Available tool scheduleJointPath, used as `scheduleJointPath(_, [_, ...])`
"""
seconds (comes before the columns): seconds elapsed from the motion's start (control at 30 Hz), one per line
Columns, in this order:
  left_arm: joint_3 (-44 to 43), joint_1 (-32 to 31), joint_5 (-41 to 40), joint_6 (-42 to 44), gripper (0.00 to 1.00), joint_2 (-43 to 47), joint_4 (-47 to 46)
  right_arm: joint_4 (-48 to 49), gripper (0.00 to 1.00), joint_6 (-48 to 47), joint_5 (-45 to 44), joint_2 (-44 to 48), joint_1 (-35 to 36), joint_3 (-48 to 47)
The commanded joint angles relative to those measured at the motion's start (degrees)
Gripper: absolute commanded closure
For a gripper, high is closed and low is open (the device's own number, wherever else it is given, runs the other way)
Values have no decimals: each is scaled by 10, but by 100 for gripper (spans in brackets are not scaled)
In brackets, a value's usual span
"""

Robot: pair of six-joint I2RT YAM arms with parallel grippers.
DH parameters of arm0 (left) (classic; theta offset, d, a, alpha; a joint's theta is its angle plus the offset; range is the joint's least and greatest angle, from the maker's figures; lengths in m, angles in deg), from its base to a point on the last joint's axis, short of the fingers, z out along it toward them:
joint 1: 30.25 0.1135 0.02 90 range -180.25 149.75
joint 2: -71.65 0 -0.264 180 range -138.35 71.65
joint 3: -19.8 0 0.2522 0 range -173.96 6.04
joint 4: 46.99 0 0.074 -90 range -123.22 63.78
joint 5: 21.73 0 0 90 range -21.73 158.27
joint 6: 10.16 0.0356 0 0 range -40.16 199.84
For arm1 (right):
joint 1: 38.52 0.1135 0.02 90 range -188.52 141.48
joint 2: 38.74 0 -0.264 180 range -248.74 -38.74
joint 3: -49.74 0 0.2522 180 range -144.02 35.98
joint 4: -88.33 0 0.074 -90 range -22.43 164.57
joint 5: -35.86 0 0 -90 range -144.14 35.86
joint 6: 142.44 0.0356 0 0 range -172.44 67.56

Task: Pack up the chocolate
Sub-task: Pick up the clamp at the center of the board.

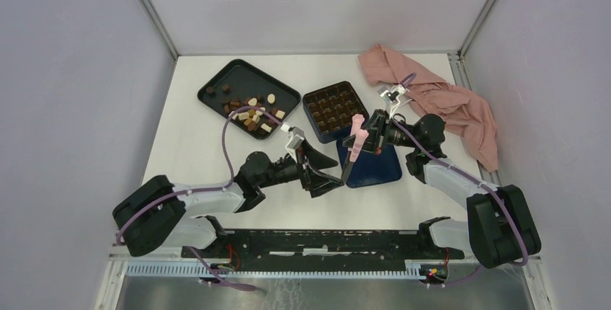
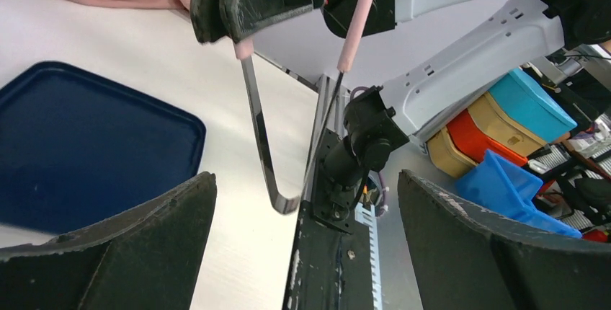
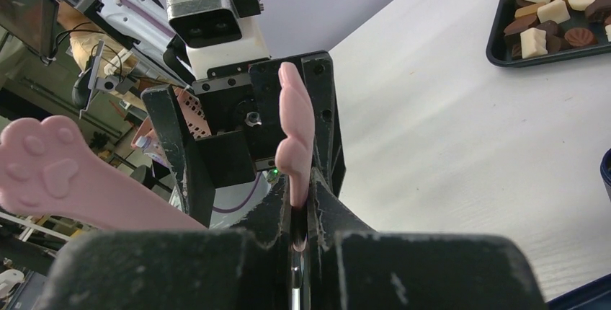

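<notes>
The chocolate (image 1: 252, 113), several small dark, light brown and cream pieces, lies in a black tray (image 1: 220, 81) at the back left; it also shows in the right wrist view (image 3: 551, 14). A dark blue grid box (image 1: 335, 110) holds an empty brown insert. My right gripper (image 1: 362, 142) (image 3: 301, 213) is shut on one arm of pink paw-tipped metal tongs (image 1: 354, 140) (image 3: 295, 130) (image 2: 258, 122), held above the blue lid. My left gripper (image 1: 337, 171) (image 2: 306, 180) is open and empty, just left of the tongs' bent metal end.
A dark blue lid (image 1: 375, 169) (image 2: 86, 151) lies flat in front of the grid box. A pink cloth (image 1: 439, 101) is heaped at the back right. The black mounting rail (image 1: 317, 241) runs along the near edge. Grey walls enclose the table.
</notes>
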Motion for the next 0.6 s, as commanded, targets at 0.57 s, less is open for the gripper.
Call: scheduleJointPath(0.57, [-81,-6,-7,-104,14,-203,-321,60,100,49,7,18,-3,-23])
